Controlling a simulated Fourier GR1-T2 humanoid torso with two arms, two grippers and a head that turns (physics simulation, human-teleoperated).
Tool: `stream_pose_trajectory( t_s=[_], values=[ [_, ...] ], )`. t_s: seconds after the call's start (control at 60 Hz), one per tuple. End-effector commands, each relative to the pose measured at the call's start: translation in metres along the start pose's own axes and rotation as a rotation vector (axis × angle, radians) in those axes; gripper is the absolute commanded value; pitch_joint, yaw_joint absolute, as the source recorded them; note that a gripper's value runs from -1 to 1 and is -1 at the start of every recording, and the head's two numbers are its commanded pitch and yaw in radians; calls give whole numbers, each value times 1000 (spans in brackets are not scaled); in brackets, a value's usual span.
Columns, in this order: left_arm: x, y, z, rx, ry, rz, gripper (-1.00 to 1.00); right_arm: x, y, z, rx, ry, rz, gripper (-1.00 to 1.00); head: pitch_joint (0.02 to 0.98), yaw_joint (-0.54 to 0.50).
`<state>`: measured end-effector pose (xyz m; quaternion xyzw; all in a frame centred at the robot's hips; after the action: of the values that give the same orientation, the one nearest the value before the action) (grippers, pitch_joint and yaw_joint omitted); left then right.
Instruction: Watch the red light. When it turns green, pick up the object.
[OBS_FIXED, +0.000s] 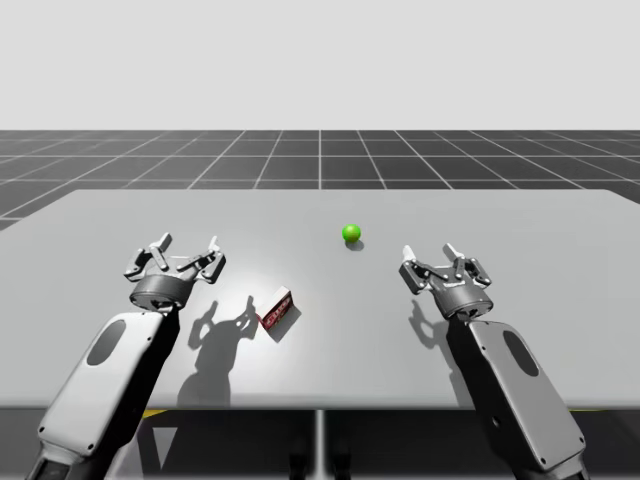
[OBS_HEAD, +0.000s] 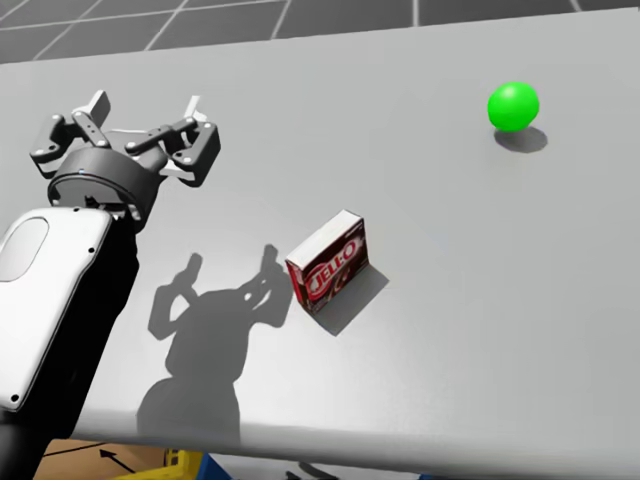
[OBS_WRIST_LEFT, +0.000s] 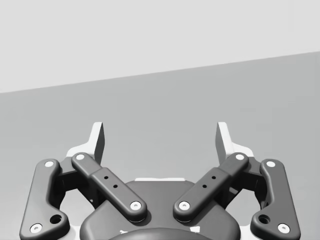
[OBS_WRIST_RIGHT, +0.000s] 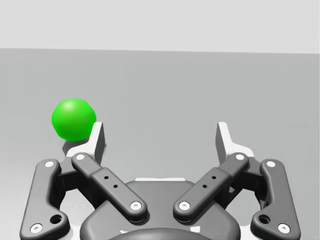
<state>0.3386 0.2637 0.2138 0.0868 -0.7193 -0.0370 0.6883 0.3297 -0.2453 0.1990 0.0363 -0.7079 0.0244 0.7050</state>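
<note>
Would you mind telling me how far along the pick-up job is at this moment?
Done: the light shows green, so the go signal is given. In hand: nothing; my left gripper and my right gripper are both open, apart from the red box lying on the table between them. Left: reach the box, close on it and lift it.

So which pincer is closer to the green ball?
The right pincer. The green ball sits just ahead of it, beside one of its open fingers. The left pincer is farther off, on the other side of the red box.
</note>
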Motion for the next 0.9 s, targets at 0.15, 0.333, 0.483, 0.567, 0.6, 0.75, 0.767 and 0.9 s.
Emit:
stream_pose_trajectory(
  t_s=[0.15,0.333,0.483,0.567,0.6,0.75,0.767,0.9],
  values=[
    [12,-6,11,-67,-34,69,-1000,-2,1,0,0,5,1,-1000,831,207],
    [23,2,45,-226,-55,142,-1000,-8,3,-2,-3,16,11,-1000,818,196],
    [23,11,74,-363,-45,141,-1000,-14,6,-2,-7,16,35,-1000,814,203],
    [22,18,90,-449,-44,145,-1000,-15,6,-3,-10,13,37,-1000,813,207],
    [21,20,96,-479,-44,144,-1000,-15,6,-3,-11,10,36,-1000,812,209],
    [7,20,122,-605,-10,141,-1000,-16,6,-3,-14,-1,46,-1000,804,211],
    [4,19,125,-614,-4,133,-1000,-16,6,-3,-14,-1,46,-1000,803,212],
    [-13,13,138,-667,38,106,-1000,-16,6,-3,-11,2,46,-1000,804,216]
  ],
)
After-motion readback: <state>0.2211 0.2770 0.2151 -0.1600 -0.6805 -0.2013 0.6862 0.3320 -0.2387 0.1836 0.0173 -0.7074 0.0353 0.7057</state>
